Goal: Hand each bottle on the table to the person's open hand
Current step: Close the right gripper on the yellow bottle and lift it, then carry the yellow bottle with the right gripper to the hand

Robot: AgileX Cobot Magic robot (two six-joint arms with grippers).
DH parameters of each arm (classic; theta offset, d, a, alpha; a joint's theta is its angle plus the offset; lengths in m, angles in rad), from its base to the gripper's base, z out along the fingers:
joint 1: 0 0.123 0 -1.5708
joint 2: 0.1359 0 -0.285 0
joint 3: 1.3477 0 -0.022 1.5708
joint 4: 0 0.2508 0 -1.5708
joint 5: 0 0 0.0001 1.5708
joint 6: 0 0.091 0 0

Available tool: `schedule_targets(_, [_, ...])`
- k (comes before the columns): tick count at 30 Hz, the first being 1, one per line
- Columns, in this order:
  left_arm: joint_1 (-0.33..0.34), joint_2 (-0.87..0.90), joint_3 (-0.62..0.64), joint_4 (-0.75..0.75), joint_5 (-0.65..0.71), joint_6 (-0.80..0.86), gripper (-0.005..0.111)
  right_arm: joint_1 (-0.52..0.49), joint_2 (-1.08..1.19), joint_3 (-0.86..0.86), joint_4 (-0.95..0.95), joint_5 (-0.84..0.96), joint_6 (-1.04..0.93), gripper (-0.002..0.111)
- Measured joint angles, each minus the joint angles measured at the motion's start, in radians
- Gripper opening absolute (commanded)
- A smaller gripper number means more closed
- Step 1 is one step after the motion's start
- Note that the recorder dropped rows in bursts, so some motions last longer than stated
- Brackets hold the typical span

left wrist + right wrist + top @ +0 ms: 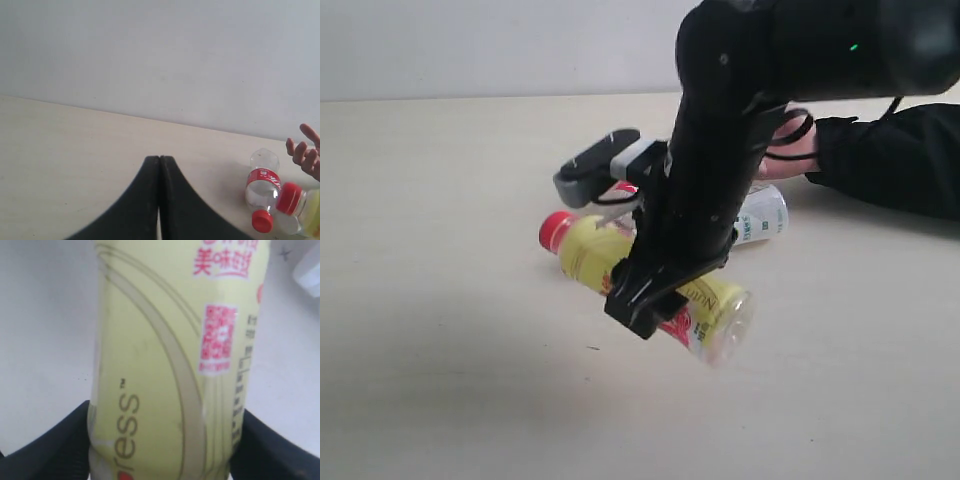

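Yellow bottle (585,250), gripped by right claw (162,445)

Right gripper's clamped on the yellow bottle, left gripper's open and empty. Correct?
One thing is off. The left gripper is shut, not open: the left wrist view shows its fingers pressed together with nothing between them. The rest holds: the right gripper is clamped on the yellow bottle.

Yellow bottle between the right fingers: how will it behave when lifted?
The yellow bottle looks empty through its clear base, so probably light. Its smooth round wrap may slip or twist between the fingers. Held sideways, it would likely roll if dropped on the table.
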Motion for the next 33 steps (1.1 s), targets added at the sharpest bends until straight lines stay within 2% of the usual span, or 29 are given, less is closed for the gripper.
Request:
schedule_targets(7, [0.000,0.000,0.000,0.000,0.000,0.000,0.000,-0.006,-0.256,0.000,-0.044,0.000,0.057,0.000])
schedule_targets(14, [0.000,0.000,0.000,0.000,0.000,0.000,0.000,-0.095,-0.397,0.000,-0.090,-0.001,0.115,0.000])
schedule_targets(25, [0.000,0.000,0.000,0.000,0.000,0.000,0.000,-0.276,-0.414,0.063,-0.092,-0.003,0.111,0.000])
schedule_targets(33, [0.000,0.000,0.000,0.000,0.000,0.000,0.000,-0.419,-0.341,0.059,-0.102,-0.044,0.091,0.000])
